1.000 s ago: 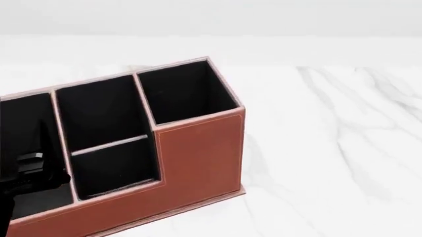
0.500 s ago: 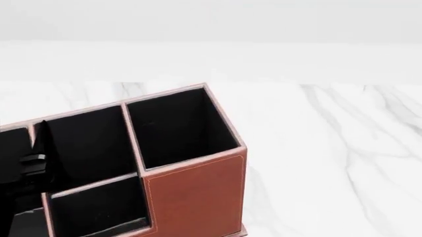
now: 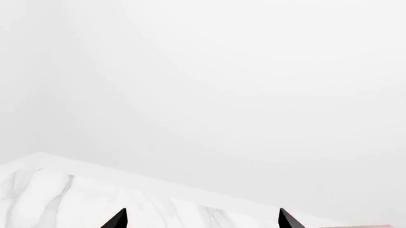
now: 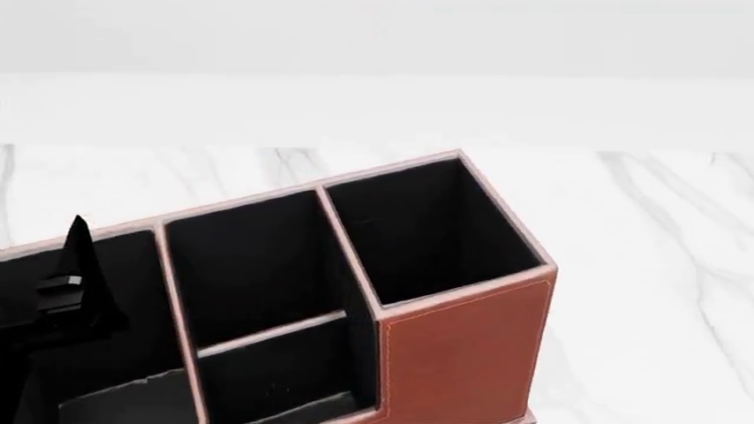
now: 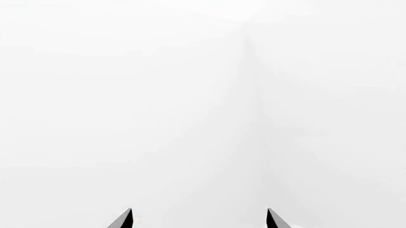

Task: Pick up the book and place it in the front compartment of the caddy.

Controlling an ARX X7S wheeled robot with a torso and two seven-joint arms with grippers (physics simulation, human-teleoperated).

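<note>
The caddy [image 4: 465, 340] sits on the white marble table [image 4: 659, 230], reddish-brown leather with pale stitched rims and black lining. Its front compartment [image 4: 253, 265] shows in the middle column, in front of the low divider. No book in sight. The left gripper [image 3: 199, 219] points up over the caddy's left end, fingertips [image 3: 117, 219] wide apart. The right gripper [image 5: 198, 219] is spread too, facing blank white.

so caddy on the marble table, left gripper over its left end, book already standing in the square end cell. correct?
Not quite: the head view shows the square end cell empty, only black lining, and no book shows in any view. The rest holds: the caddy sits on the marble table, with the left gripper over its left end.
</note>
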